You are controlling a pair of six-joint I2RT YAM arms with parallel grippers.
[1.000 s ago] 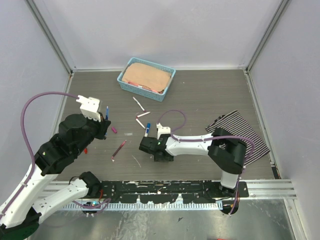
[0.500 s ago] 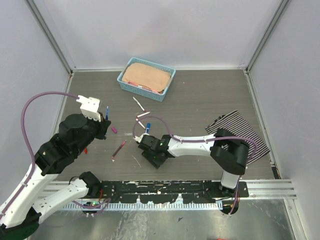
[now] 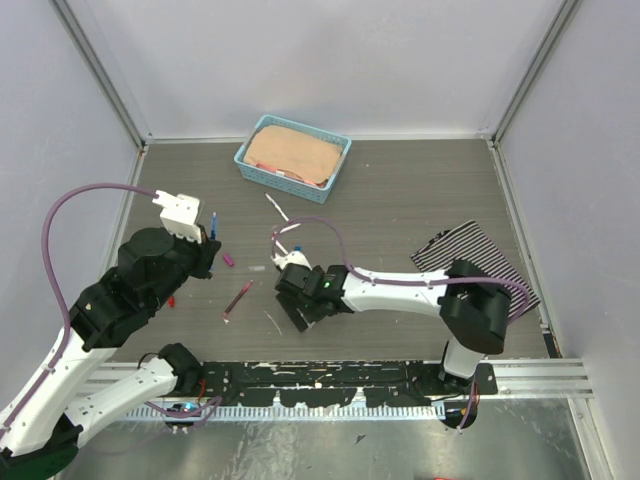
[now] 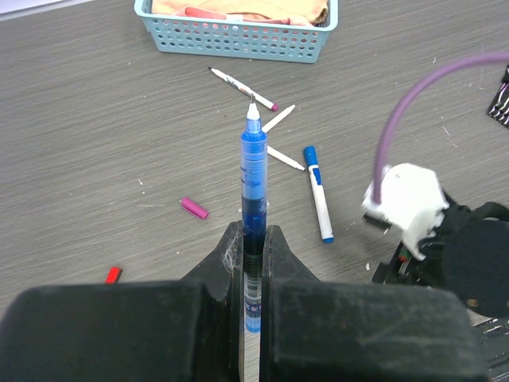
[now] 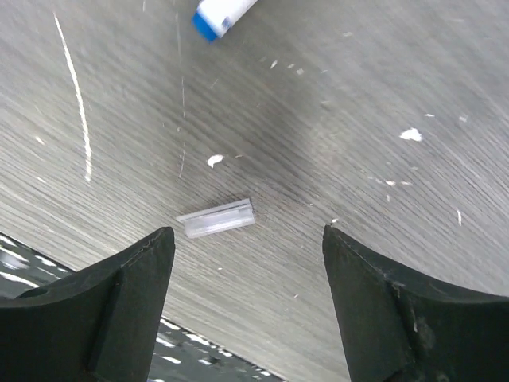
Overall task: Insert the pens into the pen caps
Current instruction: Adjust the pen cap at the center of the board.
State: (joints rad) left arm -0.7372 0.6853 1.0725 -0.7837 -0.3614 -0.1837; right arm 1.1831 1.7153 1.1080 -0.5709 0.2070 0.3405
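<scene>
In the left wrist view, a small pink cap [image 4: 194,208] lies on the grey bench [image 4: 95,143], left of the middle. In the middle, the left pincer [image 4: 253,243] is clamped on a blue pen [image 4: 253,183] with a white tip that points to the top of the frame. To its right, a white pen with a blue cap [image 4: 318,195] lies flat. The right pincer [image 5: 248,243] hangs low with its jaws wide apart. A clear little tube [image 5: 217,218] lies on the bench between them.

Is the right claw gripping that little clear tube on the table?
No, the right gripper stands open, and the clear tube lies on the table between its fingers, touching neither.
</scene>
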